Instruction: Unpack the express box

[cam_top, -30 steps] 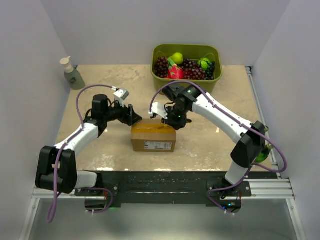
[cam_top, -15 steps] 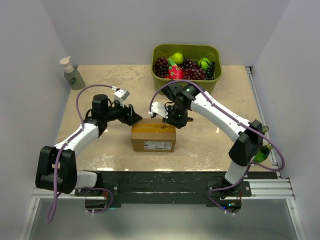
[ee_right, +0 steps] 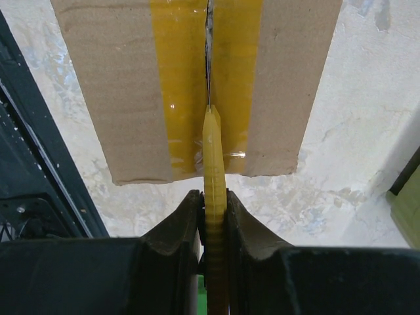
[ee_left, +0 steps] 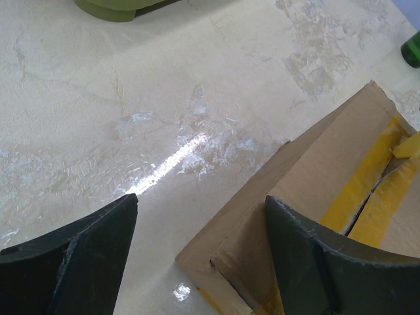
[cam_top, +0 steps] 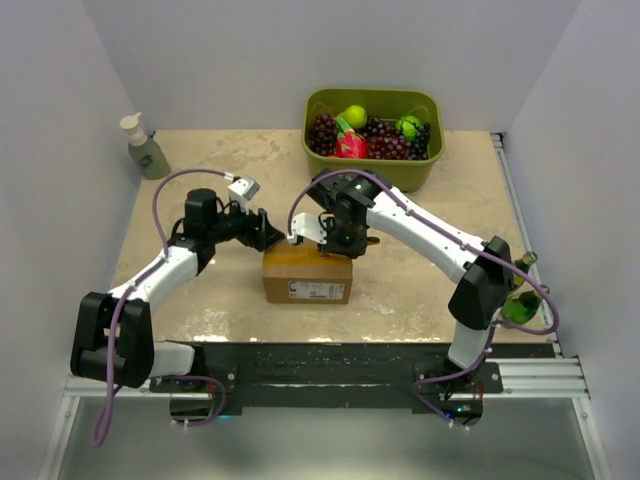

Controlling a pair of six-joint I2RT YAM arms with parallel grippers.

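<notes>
From above, a small brown cardboard box [cam_top: 307,272] sits on the beige bench [cam_top: 400,295], near the middle and toward the front edge, with a white label on its near side. The left arm [cam_top: 170,265] reaches in from the left, and the left jaws hang just beside the box's far-left corner. The right arm [cam_top: 430,235] curves in from the right, with the right jaws over the far edge of the box. A green bin [cam_top: 420,170] of fruit stands at the back, a soap bottle [cam_top: 147,152] at the back left, and a green bottle [cam_top: 520,305] at the right edge.

The left wrist camera shows the left jaws released and spread wide, one finger over bare bench [ee_left: 131,98] and the other over a corner of the box [ee_left: 315,170]. They grasp nothing. Yellow tape [ee_left: 361,184] runs along the top of the box and is split at the seam.

The right wrist camera shows the right jaws clenched on a thin yellow tool [ee_right: 213,151] (seen edge-on, so its exact kind cannot be told). Its tip lies on the seam of the box [ee_right: 111,79], between two bands of yellow tape [ee_right: 180,79].
</notes>
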